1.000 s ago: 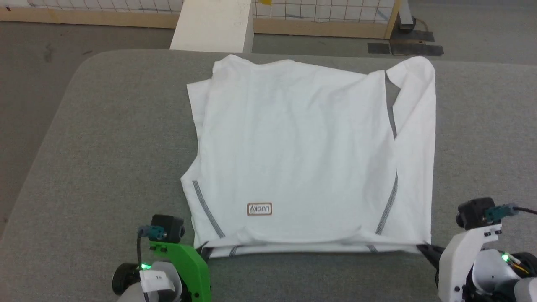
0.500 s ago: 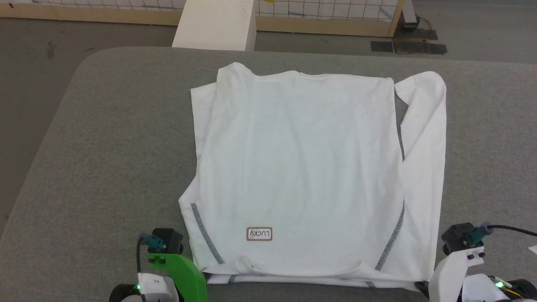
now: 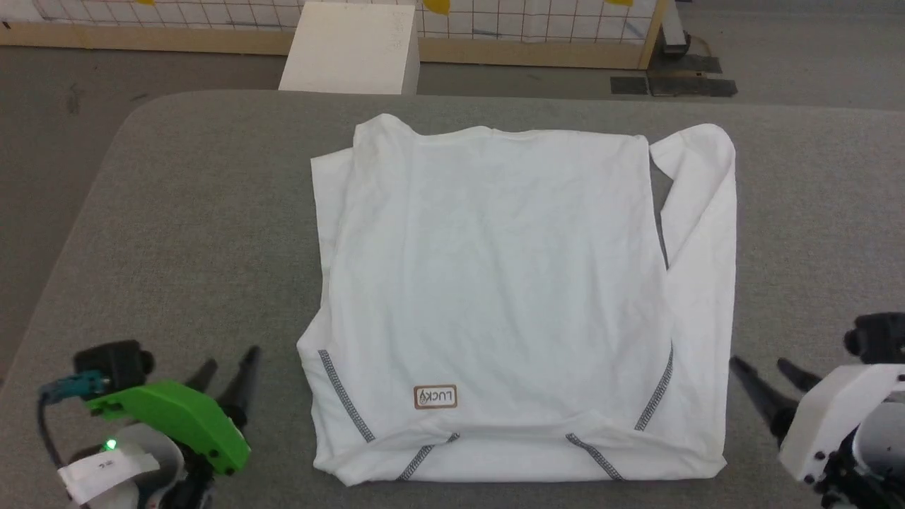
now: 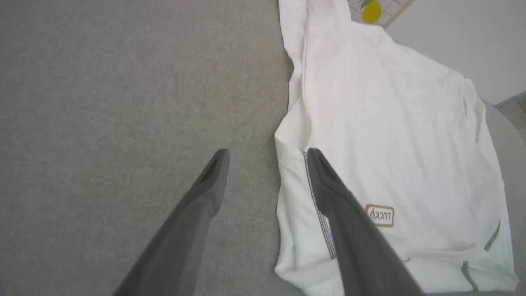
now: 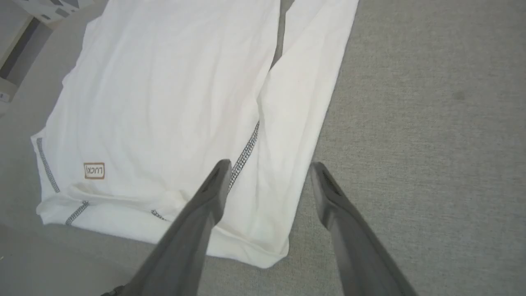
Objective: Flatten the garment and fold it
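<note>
The left hand (image 3: 232, 358) and right hand (image 3: 757, 361) are open, holding nothing. Pulling one side harder could bunch the thin shirt (image 3: 509, 283).

We look across a grey fabric-topped bench (image 3: 177, 212) to grey floor (image 3: 813, 71), a white box (image 3: 346, 49) and a wood-framed gridded panel (image 3: 537, 21).

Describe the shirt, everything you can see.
The shirt is white, thin soft-looking fabric, lying flat and fairly smooth on the grey table. Dark grey zigzag stitching runs along its near seams; a small brown-edged label reads upside down. One sleeve lies along the robot's right edge. The near edge is slightly rumpled. The left end effector and right end effector are open, apart from it.
</note>
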